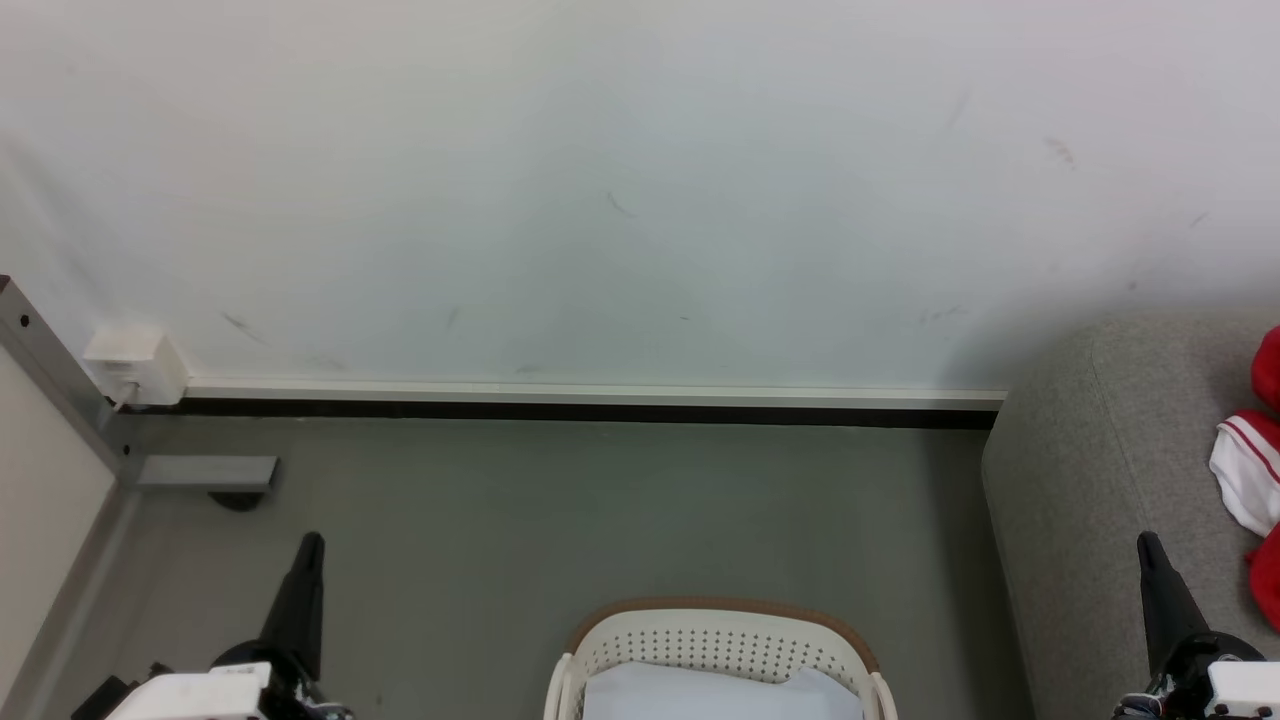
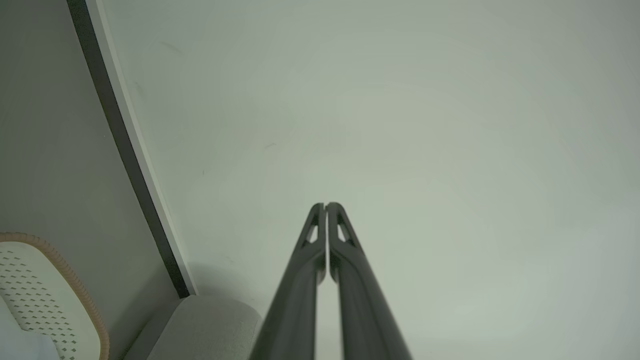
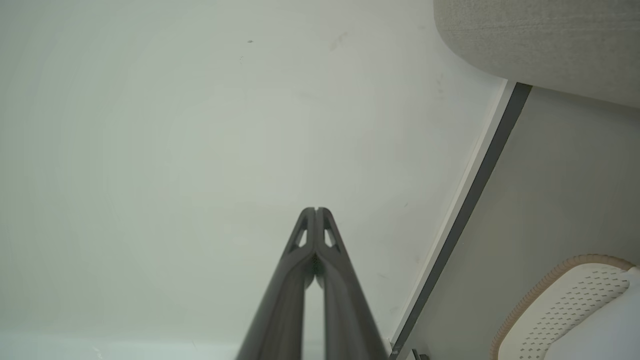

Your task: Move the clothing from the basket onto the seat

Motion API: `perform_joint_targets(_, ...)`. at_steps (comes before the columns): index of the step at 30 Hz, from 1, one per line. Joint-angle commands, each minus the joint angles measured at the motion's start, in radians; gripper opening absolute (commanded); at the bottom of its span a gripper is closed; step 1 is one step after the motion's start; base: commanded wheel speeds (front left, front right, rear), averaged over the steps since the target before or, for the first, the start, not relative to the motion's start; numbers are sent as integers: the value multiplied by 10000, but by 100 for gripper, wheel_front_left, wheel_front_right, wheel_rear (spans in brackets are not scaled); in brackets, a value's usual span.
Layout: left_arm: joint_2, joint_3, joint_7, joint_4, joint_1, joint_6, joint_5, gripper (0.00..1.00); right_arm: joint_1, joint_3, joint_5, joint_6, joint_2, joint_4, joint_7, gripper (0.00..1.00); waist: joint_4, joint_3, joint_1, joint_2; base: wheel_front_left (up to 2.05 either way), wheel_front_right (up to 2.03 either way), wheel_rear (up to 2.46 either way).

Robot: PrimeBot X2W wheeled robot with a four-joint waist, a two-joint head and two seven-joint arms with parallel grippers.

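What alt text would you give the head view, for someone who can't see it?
Red and white clothing lies on the grey seat at the right edge, while the cream basket at bottom centre holds a pale sheet. The left end effector and right end effector point up from the lower corners, both shut.

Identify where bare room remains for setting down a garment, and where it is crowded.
Free: the sofa surface between its rounded left edge and the red clothing; the floor between the baseboard, the basket rim and the sofa. Crowded: the sofa's right side, where the clothing lies, and the basket, holding a pale sheet.
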Motion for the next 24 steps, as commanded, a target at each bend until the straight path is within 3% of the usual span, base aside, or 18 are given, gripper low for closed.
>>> perform_joint_targets(1,19,21,35,-28,-72,-50,-139,0,-122,-42,-83,-25,2,-20,34,0,0,0,-1,0,0,0,0)
perform_joint_targets(24,19,21,34,-28,-72,-51,-139,0,-123,-46,-89,-25,6,-20,40,0,0,0,-1,0,0,0,0)
